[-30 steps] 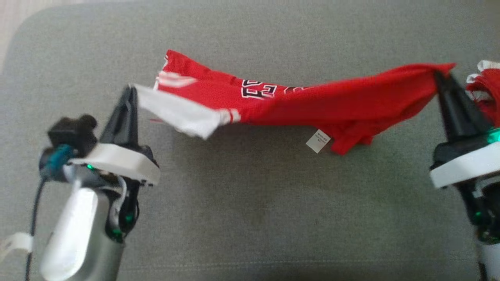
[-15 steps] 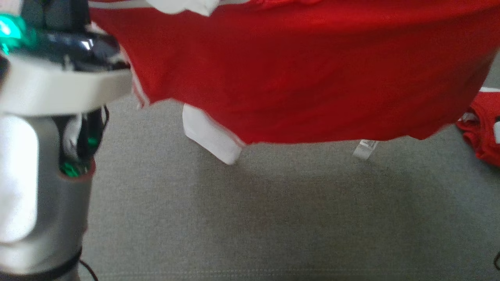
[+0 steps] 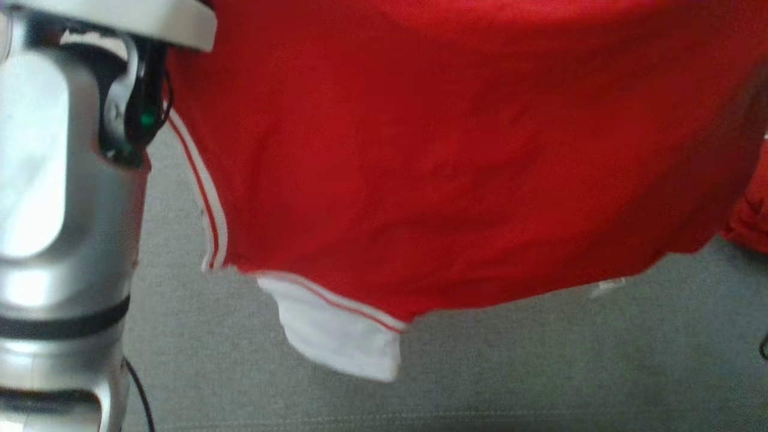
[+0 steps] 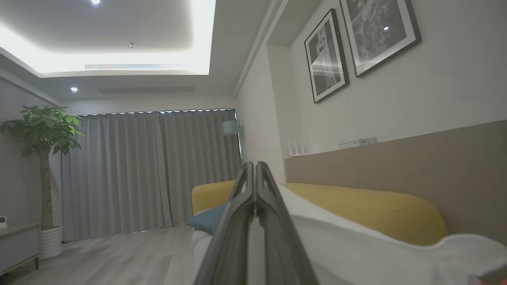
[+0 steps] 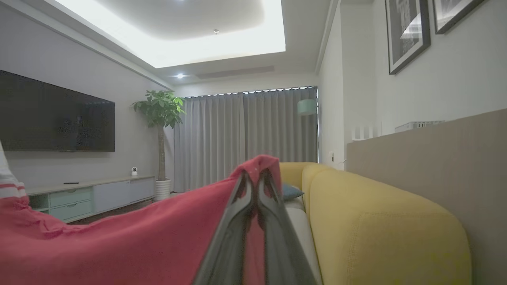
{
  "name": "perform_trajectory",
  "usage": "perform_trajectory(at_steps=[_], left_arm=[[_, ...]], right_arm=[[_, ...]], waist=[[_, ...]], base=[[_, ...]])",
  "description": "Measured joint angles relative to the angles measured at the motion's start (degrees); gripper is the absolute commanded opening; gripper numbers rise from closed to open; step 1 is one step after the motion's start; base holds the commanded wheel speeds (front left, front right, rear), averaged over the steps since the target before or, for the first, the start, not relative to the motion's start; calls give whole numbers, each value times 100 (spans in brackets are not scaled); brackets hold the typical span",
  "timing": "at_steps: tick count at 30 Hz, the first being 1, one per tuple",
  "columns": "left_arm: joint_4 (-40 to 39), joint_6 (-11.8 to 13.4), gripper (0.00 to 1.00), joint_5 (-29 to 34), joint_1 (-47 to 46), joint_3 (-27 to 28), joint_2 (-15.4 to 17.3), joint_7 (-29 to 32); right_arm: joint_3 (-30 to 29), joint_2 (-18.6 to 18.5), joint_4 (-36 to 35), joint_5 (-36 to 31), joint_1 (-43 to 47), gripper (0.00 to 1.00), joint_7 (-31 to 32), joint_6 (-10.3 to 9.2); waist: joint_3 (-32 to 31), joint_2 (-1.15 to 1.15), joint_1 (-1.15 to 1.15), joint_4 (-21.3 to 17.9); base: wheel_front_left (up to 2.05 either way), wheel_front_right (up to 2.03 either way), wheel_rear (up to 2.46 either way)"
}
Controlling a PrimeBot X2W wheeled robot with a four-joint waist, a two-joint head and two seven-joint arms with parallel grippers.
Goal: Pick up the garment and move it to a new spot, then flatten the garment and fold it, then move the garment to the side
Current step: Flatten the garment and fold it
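Across the upper head view, the garment (image 3: 432, 150) hangs spread left to right above the grey surface (image 3: 540, 372), strung between the left pincer (image 4: 255, 168), clamped on its white edge, and the right pincer (image 5: 256, 174), clamped on red cloth.

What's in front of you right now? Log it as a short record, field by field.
garment: red with white trim, held up, hanging over the grey surface
left gripper: shut on a white part of the garment
right gripper: shut on a red edge of the garment
lowest part: white panel
nearby: another red cloth at the right edge
fold: not yet begun
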Motion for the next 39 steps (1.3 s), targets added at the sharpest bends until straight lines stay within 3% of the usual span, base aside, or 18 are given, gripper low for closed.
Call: perform_trajectory(at_steps=[9, 14, 18, 22, 28, 34, 39], left_arm=[[2295, -71, 0, 10, -1325, -1, -307, -956], [3408, -115, 0, 71, -2278, 58, -465, -1334], [3842, -93, 0, 70, -2638, 252, -630, -1393], [4373, -123, 0, 47, -2499, 466, -784, -1393], [5158, -219, 0, -147, -1718, 654, -944, -1391], [5358, -287, 0, -249, -1177, 788, -1000, -1391], [4983, -358, 0, -223, -475, 837, -1001, -1391]], right_arm=[[954, 36, 1891, 392, -1610, 0, -544, 0], [1475, 68, 3261, 519, -2785, 0, -1308, 0], [2100, 111, 4255, 631, -3371, 0, -1954, 0], [2933, 222, 5391, 894, -3674, 0, -2375, 0], [3710, 319, 6238, 1415, -3719, 0, -2512, 0], [4256, 264, 6472, 2040, -3620, 0, -2609, 0], [4564, 23, 6322, 2443, -2906, 0, -2671, 0]], waist=[[417, 0, 0, -93], [635, 0, 0, -170], [847, 0, 0, -188], [1242, 0, 0, -155], [1807, 0, 0, -104], [2162, -1, 0, -47], [2038, 0, 0, -23]], base=[[0, 0, 0], [0, 0, 0], [0, 0, 0], [0, 0, 0], [0, 0, 0], [0, 0, 0], [0, 0, 0]])
